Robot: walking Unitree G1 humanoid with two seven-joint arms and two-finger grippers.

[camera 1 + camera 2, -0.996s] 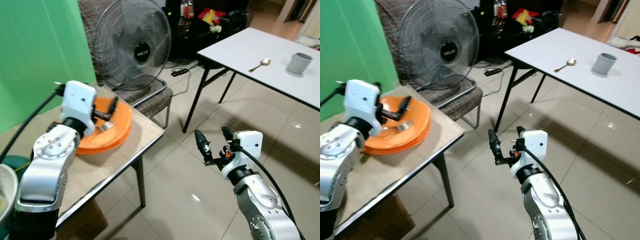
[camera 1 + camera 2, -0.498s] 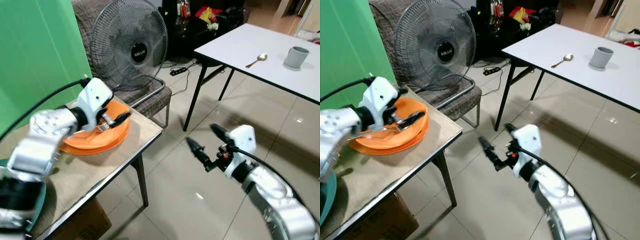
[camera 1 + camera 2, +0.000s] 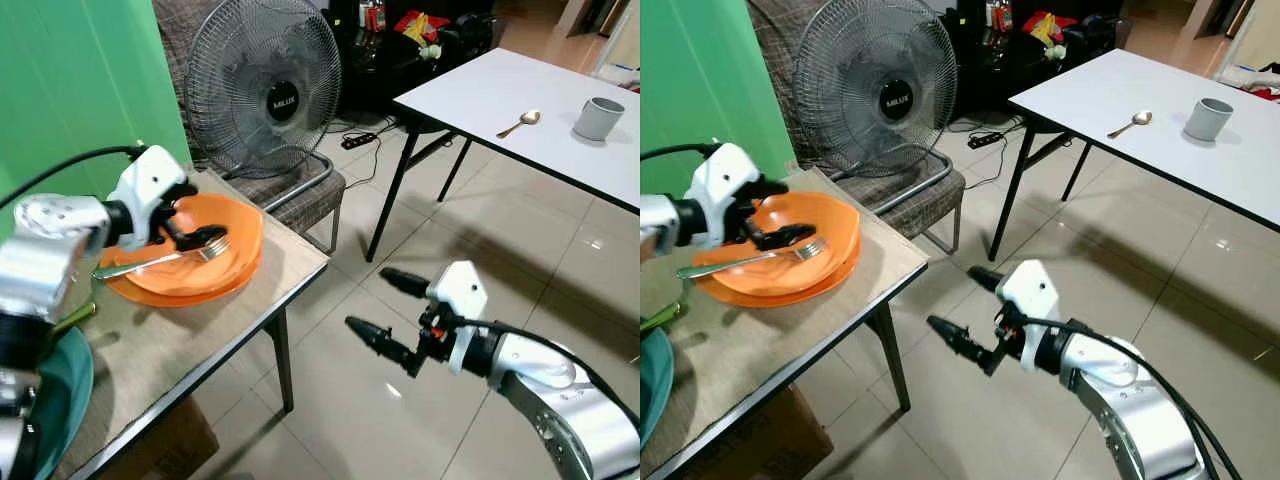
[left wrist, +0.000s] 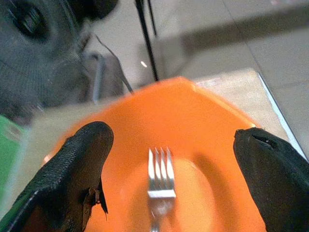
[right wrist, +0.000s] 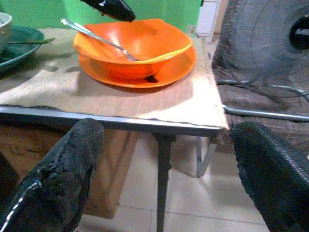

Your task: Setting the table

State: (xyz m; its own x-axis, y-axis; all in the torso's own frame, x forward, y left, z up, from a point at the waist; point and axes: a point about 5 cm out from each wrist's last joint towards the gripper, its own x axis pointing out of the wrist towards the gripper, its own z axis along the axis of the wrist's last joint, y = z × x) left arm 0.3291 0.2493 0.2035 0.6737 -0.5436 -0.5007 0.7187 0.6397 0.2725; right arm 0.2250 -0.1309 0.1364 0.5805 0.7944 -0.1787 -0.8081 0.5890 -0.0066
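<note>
While the left gripper (image 3: 195,237) hangs just above the orange bowl (image 3: 195,262), its fingers spread wide and holding nothing, the fork (image 4: 160,186) lies directly beneath it inside the bowl, tines pointing away from the wrist. The step in hand looks like picking up the fork, or the bowl with its plate (image 5: 166,70), to carry to the white table (image 3: 500,90), well away from both grippers, where a spoon (image 3: 520,125) and grey cup (image 3: 598,118) already sit. Next, the fingers likely need to drop and close on the fork's neck. The right gripper (image 3: 385,310) is open and empty over the floor, facing the small table (image 5: 145,106). Since a second ago, the left gripper has swung round over the bowl, and the right has turned and moved sideways.
</note>
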